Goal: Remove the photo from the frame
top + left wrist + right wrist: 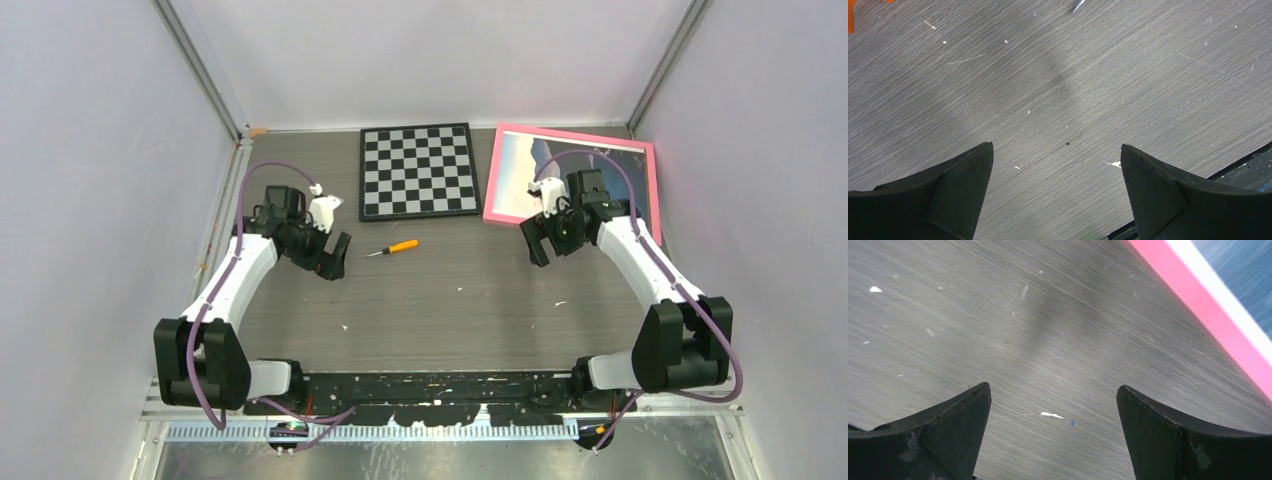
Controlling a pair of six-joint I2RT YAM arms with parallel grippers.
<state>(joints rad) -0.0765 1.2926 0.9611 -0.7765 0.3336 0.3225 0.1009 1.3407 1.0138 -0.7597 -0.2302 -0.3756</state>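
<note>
**Frame lying face up at the far right, both grippers held open above bare table**

The frame [490, 180] is seen flat on the table [450, 310] at the far right, just beside the chessboard [418, 170], with the photo [520, 165] still in it and turned upward. Part of it is hidden by the right arm. The back is not shown, so the way it is fastened cannot be told.

The frame is judged to be stiff and fairly light, with a smooth front that could slip or scratch. It would best be taken by its thin pink border, at the near-left corner or along an edge. The print is likely thin and limp, easily creased, and is better held by its white strip than by the picture.

The right gripper [535, 245] hangs with its fingers wide apart, just off the frame's near-left corner and touching nothing. The left gripper [333, 258] is likewise spread, over bare table near an orange-handled screwdriver [400, 246].

The tabletop is grey, wood-grained and scuffed, flecked with white specks. It is closed in by pale walls on three sides
</note>
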